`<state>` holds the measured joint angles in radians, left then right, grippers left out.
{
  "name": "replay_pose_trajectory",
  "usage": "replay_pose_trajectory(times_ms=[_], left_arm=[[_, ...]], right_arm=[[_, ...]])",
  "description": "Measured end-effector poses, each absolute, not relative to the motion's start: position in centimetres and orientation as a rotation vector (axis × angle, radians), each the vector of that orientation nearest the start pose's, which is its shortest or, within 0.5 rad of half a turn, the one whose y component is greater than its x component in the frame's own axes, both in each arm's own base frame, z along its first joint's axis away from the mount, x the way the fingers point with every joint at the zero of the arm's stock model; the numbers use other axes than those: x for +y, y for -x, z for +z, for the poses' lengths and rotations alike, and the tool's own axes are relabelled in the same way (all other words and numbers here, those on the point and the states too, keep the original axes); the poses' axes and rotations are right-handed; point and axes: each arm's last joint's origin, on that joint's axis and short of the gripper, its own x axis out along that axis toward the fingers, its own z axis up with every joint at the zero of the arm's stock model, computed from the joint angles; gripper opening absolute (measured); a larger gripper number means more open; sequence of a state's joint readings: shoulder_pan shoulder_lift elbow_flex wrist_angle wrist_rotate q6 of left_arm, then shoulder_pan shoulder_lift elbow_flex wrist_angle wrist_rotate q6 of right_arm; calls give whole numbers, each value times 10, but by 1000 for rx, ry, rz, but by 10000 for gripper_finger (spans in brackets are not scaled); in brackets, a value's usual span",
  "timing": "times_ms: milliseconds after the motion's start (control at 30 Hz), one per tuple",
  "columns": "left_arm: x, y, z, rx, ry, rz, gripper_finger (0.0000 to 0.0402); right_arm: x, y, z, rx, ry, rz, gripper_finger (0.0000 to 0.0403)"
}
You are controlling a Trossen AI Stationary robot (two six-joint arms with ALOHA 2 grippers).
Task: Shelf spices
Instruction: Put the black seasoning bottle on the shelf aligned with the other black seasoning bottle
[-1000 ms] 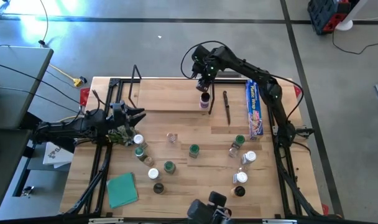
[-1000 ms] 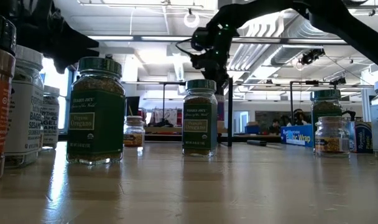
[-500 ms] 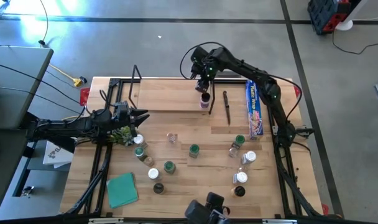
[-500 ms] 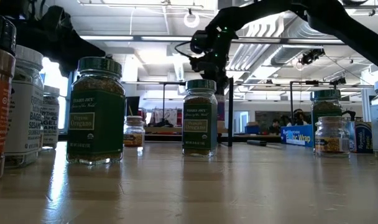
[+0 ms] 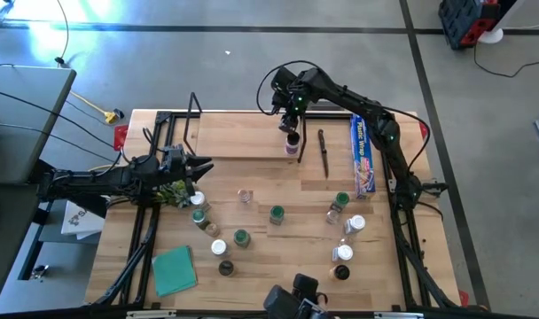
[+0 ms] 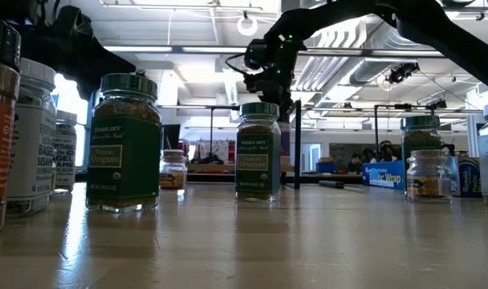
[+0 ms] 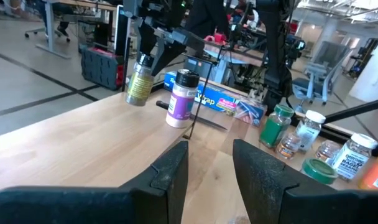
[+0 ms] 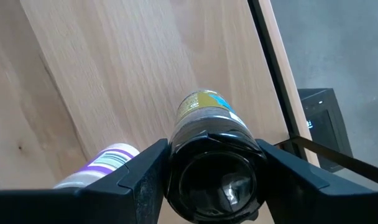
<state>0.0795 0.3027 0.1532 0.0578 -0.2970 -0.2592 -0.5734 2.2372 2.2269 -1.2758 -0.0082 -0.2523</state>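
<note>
Dark-lidded jar (image 8: 209, 152) clasped in right tool (image 5: 290, 113), now slightly farther back over shelf (image 5: 243, 137); left tool (image 5: 201, 166) released, moved slightly right

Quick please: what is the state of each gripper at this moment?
Left gripper: open, holding nothing, well above the table's left side.
Right gripper: shut on a dark-lidded spice jar, above the shelf.

jars (image 5: 276, 213) scattered before the shelf (image 5: 243, 135).

— Where do the cameras look from?
— One straight down over the table (image 5: 278, 266), one level along its front edge; both wrist views, close in, share the shelf (image 7: 83, 134)
</note>
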Motion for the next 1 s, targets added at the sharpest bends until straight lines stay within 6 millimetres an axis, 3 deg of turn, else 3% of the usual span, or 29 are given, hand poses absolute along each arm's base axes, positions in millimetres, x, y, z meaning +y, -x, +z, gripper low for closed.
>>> replay_pose_trajectory(times_ms=[1000], left_arm=[[17,-113,196,46,248,360,121]], right_arm=[[-245,-379,275,1325,-193,-289,232]])
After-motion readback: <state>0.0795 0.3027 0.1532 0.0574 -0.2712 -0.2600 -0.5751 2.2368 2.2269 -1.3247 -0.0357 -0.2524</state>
